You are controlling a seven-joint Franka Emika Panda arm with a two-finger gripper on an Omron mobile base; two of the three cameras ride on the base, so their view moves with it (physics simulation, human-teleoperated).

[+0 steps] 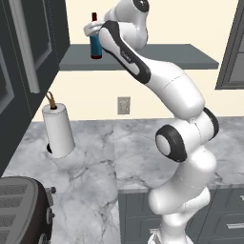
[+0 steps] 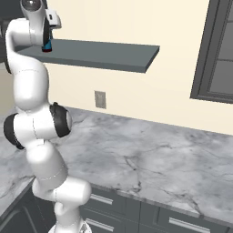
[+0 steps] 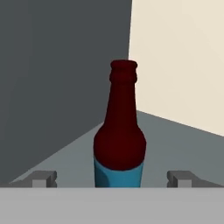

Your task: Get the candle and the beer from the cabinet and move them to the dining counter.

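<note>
The beer (image 3: pixel 120 135), a dark reddish-brown bottle with a blue label, stands upright on the slate-grey cabinet shelf (image 3: pixel 175 140) near its left end. My gripper (image 3: pixel 113 179) is open, one fingertip on each side of the bottle's lower body with clear gaps. From the left base view the beer (image 1: pixel 95 46) is partly covered by my hand, and the gripper (image 1: pixel 95 34) is level with the cabinet (image 1: pixel 167 57). In the right base view just the blue label and dark red base of the beer (image 2: pixel 47 46) peek out behind the arm. The candle and the dining counter are out of view.
A dark tall cupboard (image 1: pixel 24 57) adjoins the shelf's left end. Below, a marble counter (image 1: pixel 105 157) carries a white paper-towel roll (image 1: pixel 58 129) and a dark toaster (image 1: pixel 21 209). A wall outlet (image 1: pixel 124 105) sits under the shelf; a window frame (image 2: pixel 218 54) is right.
</note>
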